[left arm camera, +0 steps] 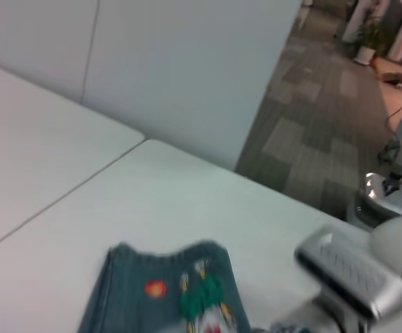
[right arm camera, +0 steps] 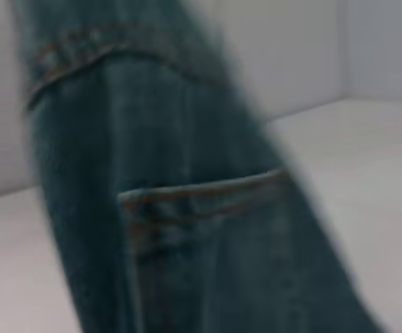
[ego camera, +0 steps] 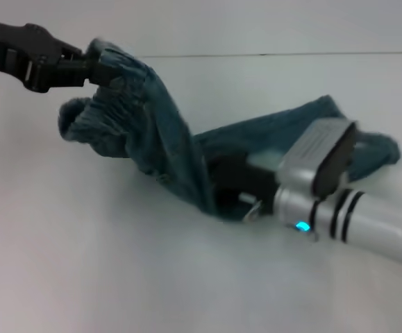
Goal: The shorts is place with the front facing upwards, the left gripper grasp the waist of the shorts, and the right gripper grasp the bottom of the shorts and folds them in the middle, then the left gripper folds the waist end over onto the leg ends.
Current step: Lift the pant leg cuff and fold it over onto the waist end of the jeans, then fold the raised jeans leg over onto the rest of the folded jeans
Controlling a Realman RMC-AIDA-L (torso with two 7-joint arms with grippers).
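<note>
The blue-green denim shorts [ego camera: 166, 139] hang in a slope from upper left down to the table's middle. My left gripper [ego camera: 102, 69] is raised at the upper left and is shut on the ruffled waist of the shorts [ego camera: 86, 125], which droops below it. My right gripper [ego camera: 218, 198] sits low on the table, its fingertips buried in the cloth where the slope ends, and the cloth is pulled taut toward it. The remaining cloth, with the leg ends [ego camera: 384, 151], lies flat behind the right arm. The left wrist view shows the cartoon print [left arm camera: 201, 302]. A stitched pocket [right arm camera: 207, 201] fills the right wrist view.
The white table [ego camera: 117, 277] spreads around the shorts, with a seam line [ego camera: 291, 54] across its far part. The silver right arm [ego camera: 353, 215] lies across the right side. Beyond the table's edge, the left wrist view shows a grey floor [left arm camera: 305, 146].
</note>
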